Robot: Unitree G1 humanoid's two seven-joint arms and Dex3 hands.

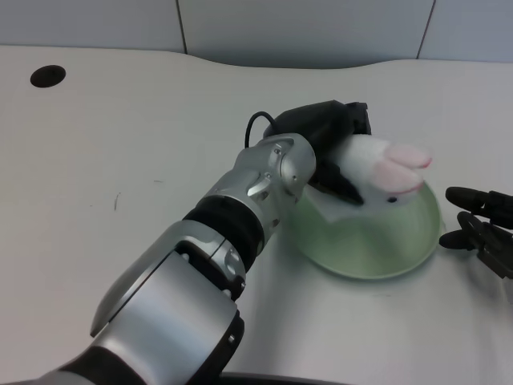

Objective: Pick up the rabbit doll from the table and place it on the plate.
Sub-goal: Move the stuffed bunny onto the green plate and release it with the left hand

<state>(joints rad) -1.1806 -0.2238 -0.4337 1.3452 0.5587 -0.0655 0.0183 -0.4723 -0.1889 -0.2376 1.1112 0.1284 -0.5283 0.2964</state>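
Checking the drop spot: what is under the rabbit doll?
The light green round plate lies beneath the white plush rabbit doll, held by the left hand. Contact cannot be seen.

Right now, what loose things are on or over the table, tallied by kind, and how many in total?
Rabbit doll: 1, white with pink ears, held by the left hand above the plate.
Plate: 1, pale green, on the white table.
Total: 2.
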